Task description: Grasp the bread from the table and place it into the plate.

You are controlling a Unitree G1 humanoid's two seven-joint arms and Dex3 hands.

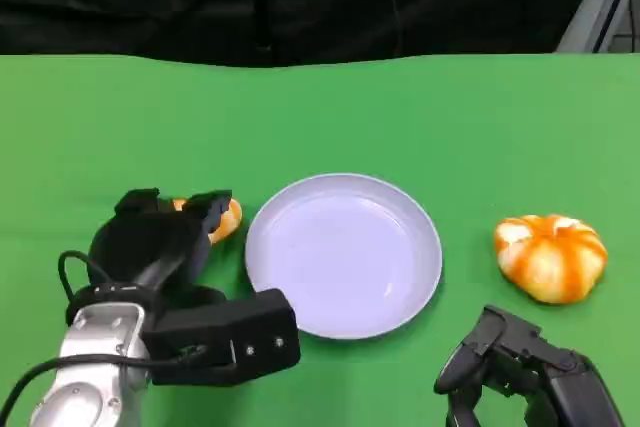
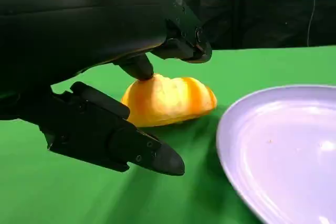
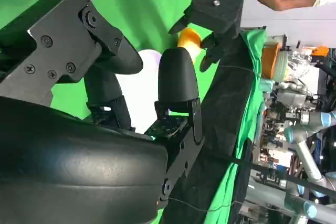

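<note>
Head view: bread (image 1: 222, 217) on the green desk (image 1: 480, 117), just beside the plate (image 1: 343, 252), partly hidden under the left hand (image 1: 165, 237).
Progress: not yet lifted; grasp, carry and set-down into the plate left to do, as judged.
Left fingers (image 2: 142, 66): spread around the bread, one touching its top, another low in front, apart from it.
Right hand (image 1: 520, 362): low, near a second orange bun (image 1: 550, 257), holding nothing; how wide apart its fingers lie cannot be told.

Orange bread (image 2: 168, 99), lavender plate (image 1: 344, 253)
</note>
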